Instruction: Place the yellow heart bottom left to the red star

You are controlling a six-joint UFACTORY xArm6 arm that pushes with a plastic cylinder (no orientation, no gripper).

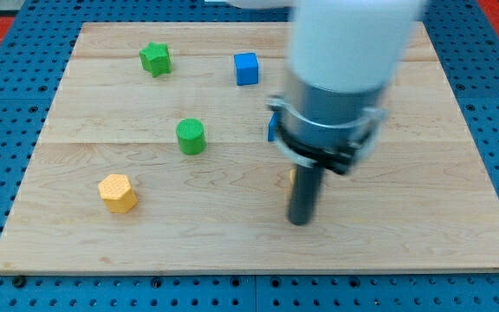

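My tip (300,221) rests on the wooden board (232,243), right of the middle and near the view's bottom. A small yellow-orange sliver (292,176) shows at the rod's left edge, just above the tip. Its shape cannot be made out, so I cannot tell if it is the yellow heart. No red star is visible. The arm's big body hides the board's upper right part.
A green star (155,59) lies at the top left and a blue cube (246,68) at the top middle. A green cylinder (191,136) sits left of centre. A yellow hexagon (117,192) lies at the lower left. A blue block (272,126) peeks from behind the arm.
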